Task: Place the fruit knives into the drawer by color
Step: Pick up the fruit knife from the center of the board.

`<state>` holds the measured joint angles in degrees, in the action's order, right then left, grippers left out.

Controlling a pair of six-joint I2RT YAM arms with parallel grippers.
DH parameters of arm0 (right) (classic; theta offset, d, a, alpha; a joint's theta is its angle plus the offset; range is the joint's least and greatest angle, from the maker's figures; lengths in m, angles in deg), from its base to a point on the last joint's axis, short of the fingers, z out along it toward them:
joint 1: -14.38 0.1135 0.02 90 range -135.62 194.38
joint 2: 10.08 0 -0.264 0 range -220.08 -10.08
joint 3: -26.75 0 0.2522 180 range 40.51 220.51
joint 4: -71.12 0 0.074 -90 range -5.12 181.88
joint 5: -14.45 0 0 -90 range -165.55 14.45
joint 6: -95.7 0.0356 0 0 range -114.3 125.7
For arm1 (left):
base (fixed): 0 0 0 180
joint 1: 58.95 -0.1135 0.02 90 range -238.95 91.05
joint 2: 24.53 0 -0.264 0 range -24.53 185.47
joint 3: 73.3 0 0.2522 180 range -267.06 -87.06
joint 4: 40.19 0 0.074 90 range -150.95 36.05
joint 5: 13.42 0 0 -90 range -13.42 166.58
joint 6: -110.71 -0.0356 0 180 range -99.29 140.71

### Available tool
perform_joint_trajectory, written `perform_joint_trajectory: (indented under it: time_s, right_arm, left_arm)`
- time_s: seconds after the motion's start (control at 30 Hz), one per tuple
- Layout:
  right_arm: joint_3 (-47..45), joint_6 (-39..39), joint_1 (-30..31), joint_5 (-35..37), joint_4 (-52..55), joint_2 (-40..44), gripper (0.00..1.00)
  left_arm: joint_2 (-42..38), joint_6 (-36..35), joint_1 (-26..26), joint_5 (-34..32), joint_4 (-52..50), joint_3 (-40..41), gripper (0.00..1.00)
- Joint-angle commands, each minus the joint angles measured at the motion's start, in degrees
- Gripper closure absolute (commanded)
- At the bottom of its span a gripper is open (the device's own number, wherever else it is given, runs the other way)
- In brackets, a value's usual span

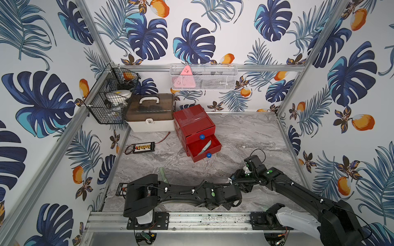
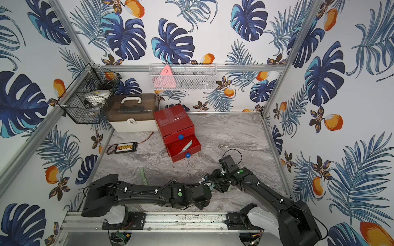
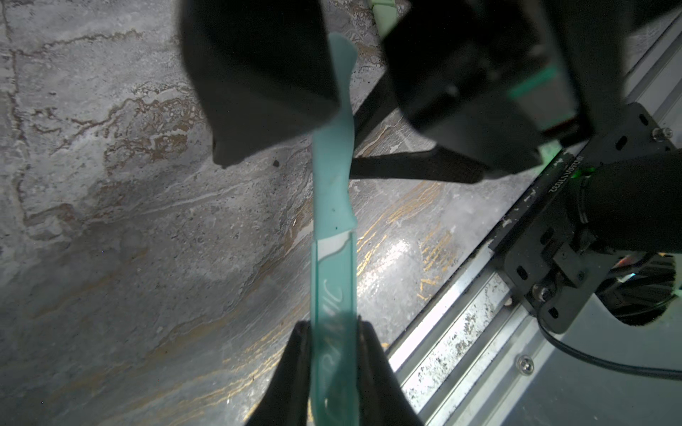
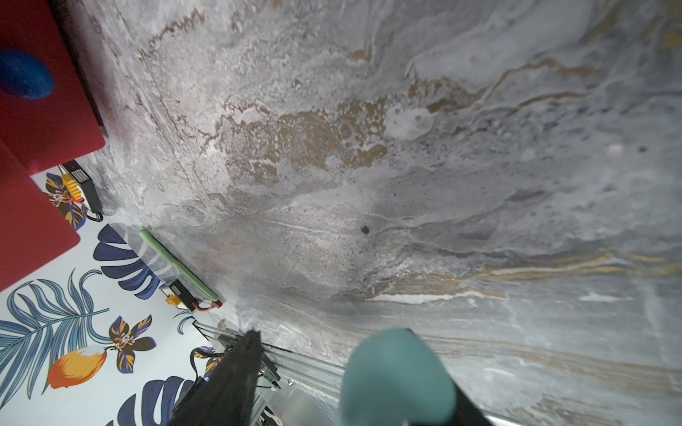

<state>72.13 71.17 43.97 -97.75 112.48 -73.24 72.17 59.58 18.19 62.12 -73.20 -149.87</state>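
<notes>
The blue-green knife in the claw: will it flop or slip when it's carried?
Probably stiff: the blue-green knife sticks straight out from the left claw without drooping. Likely light, since it looks slim and is held near one end. Maybe slippery: the claw pinches its smooth, see-through cover, so it could slide.

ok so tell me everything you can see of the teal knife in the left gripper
The teal knife is slim, slightly curved plastic: an opaque matte handle, then a pale blade inside a translucent teal sheath lettered CERAMIC. The left gripper is shut on the sheathed end, holding it above the marble table. Its handle end sits between the right gripper's open fingers, with a gap on one side.
</notes>
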Motion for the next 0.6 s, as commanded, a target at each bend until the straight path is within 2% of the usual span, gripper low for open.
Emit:
perform_joint_trajectory:
  time_s: [0.0,0.1,0.17,0.2,0.3,0.37,0.47,0.57]
  right_arm:
    - [1.76,-1.14,0.05,-0.04,-1.87,-1.09,0.61]
    - [4.07,-3.05,0.04,0.40,-0.34,-1.86,0.87]
    - [5.12,-3.71,0.04,0.94,0.81,-1.72,0.95]
    - [5.57,-4.05,-0.01,1.39,1.34,-1.49,0.96]
    - [5.85,-4.10,-0.13,2.24,1.33,-1.14,1.00]
    - [6.00,-4.12,-0.23,2.42,1.19,-1.23,1.00]
    - [6.65,-4.50,-0.39,2.66,1.11,-2.09,1.00]
    - [7.70,-4.65,-0.83,2.53,0.42,-3.18,1.00]
  left_arm:
    - [0.07,-1.86,0.02,-1.01,-1.84,-0.91,0.84]
    - [-0.20,-1.78,0.00,-1.49,-2.02,-0.91,0.83]
    - [-0.25,-2.11,0.01,-1.57,-2.18,-1.25,0.78]
    - [-0.29,-2.37,0.01,-1.60,-2.46,-1.56,0.72]
    - [-0.79,-3.66,0.02,-2.47,-4.55,-3.48,0.34]
    - [-1.56,-4.40,-0.05,-3.20,-5.93,-4.51,0.19]
    - [-3.31,-5.59,-0.01,-4.55,-8.85,-6.22,0.08]
    - [-6.82,-6.66,-0.08,-6.99,-12.19,-7.94,0.02]
